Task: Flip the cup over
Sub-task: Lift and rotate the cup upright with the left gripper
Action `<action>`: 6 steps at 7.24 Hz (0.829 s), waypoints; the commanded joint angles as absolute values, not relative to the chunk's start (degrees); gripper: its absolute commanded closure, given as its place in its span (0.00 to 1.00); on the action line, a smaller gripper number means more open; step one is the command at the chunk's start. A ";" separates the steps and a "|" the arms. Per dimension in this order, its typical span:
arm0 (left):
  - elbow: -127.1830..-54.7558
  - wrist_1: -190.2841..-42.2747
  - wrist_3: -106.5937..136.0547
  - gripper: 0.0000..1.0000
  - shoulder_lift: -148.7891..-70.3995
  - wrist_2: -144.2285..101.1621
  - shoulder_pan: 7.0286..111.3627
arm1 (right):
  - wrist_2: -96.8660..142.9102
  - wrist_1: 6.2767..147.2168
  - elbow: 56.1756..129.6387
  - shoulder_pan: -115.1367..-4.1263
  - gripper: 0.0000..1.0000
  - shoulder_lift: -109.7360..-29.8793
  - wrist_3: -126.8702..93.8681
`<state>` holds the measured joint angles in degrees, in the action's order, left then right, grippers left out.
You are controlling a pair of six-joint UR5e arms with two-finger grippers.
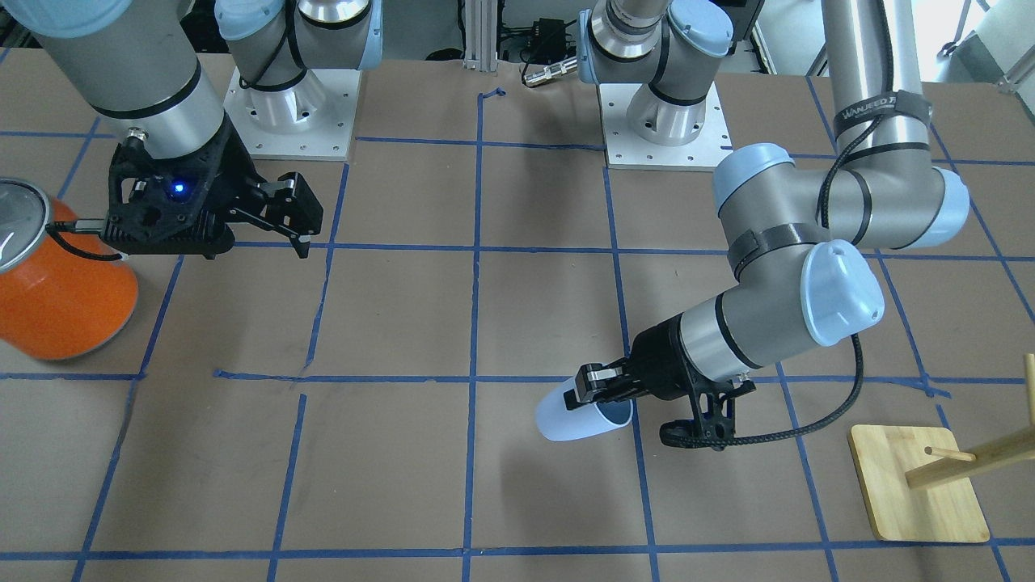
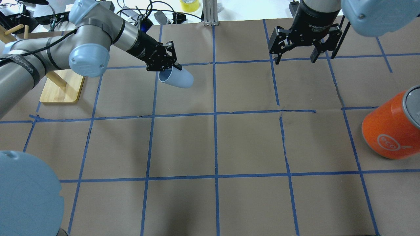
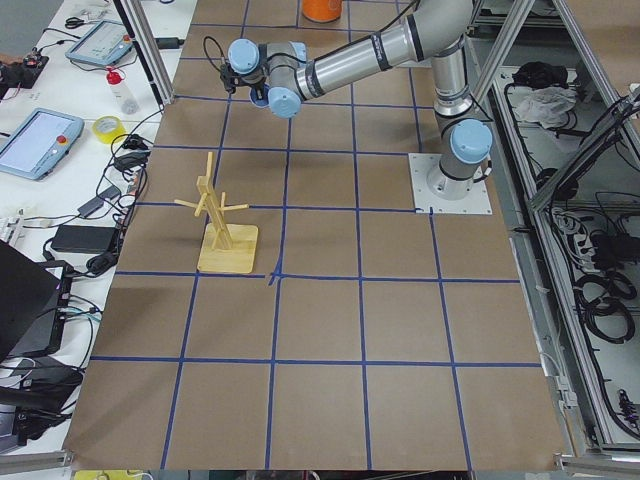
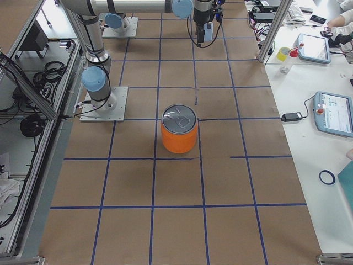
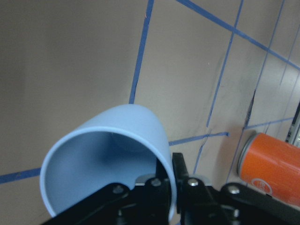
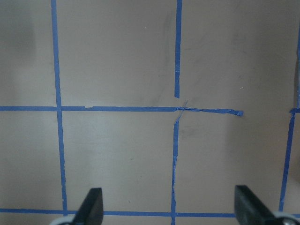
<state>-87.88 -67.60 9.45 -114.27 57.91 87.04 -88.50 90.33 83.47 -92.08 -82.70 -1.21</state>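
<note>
The pale blue cup point(image 1: 576, 419) lies tilted on its side in my left gripper point(image 1: 597, 386), low over the table. The gripper is shut on the cup's rim, one finger inside and one outside. The overhead view shows the cup point(image 2: 177, 78) with its base pointing away from the left gripper point(image 2: 169, 67). The left wrist view looks into its open mouth point(image 5: 105, 164), with the gripper point(image 5: 171, 185) on the rim. My right gripper point(image 1: 306, 220) is open and empty above bare table, seen overhead point(image 2: 295, 60) and in its wrist view point(image 6: 169, 208).
A large orange can point(image 1: 57, 299) with a silver top point(image 2: 392, 131) stands at the table's right side, near my right gripper. A wooden peg stand point(image 2: 62, 87) on a bamboo base point(image 1: 918, 485) stands beside my left arm. Blue tape lines grid the brown table cover point(image 2: 249, 144).
</note>
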 commanded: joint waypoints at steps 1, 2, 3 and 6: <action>-81.33 -70.04 8.27 1.00 -114.95 70.44 87.19 | -88.33 90.52 83.85 -92.11 0.00 -82.53 -1.14; -79.04 -70.40 3.65 1.00 -115.48 76.06 87.19 | -88.33 90.70 83.85 -92.11 0.00 -82.27 -1.14; -78.40 -70.14 -3.27 1.00 -115.92 81.07 87.19 | -88.85 91.23 83.93 -92.11 0.00 -82.27 -1.14; -78.04 -69.43 -13.34 1.00 -119.34 93.32 87.19 | -88.51 90.26 83.93 -92.37 0.00 -83.67 -1.14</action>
<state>-78.01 -69.55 -9.76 -118.03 89.50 87.19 -88.58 90.46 83.88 -92.25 -83.22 -1.20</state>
